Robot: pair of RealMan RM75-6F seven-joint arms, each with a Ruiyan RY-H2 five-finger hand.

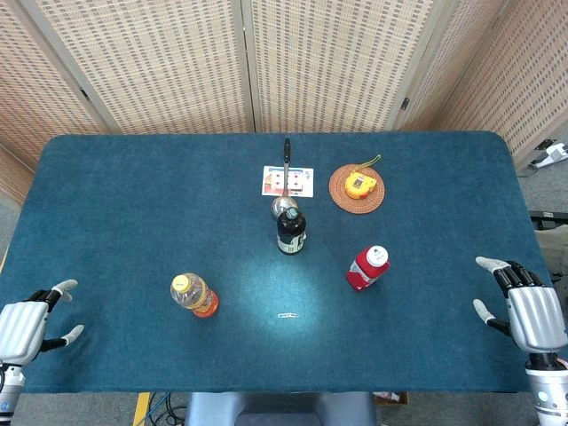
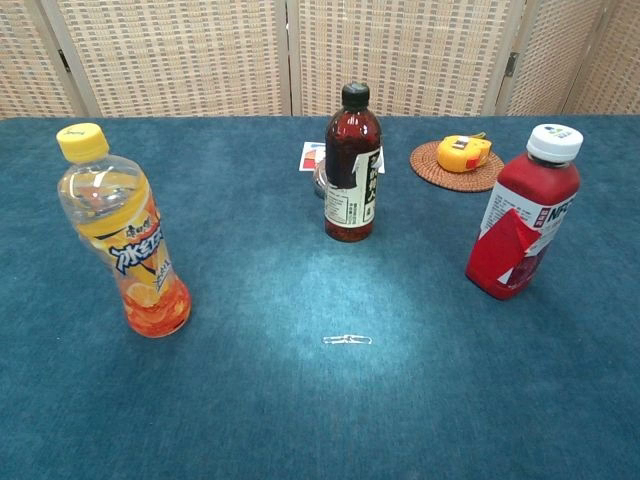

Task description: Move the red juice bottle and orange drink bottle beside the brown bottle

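The brown bottle (image 1: 290, 231) (image 2: 352, 170) with a black cap stands upright at the table's middle. A red juice bottle (image 1: 367, 268) (image 2: 523, 215) with a white cap stands to its right and nearer me. The orange drink bottle (image 1: 193, 295) (image 2: 123, 235) with a yellow cap stands to the left and nearer me. My left hand (image 1: 27, 324) hovers open at the table's near left edge, far from the orange bottle. My right hand (image 1: 525, 308) hovers open at the near right edge, apart from the red bottle. Neither hand appears in the chest view.
Behind the brown bottle lie a metal spoon (image 1: 286, 182) and playing cards (image 1: 287, 181). A yellow tape measure (image 1: 360, 185) (image 2: 464, 152) sits on a woven coaster (image 1: 357, 189) at the back right. A small paper clip (image 1: 287, 314) (image 2: 347, 340) lies in front centre.
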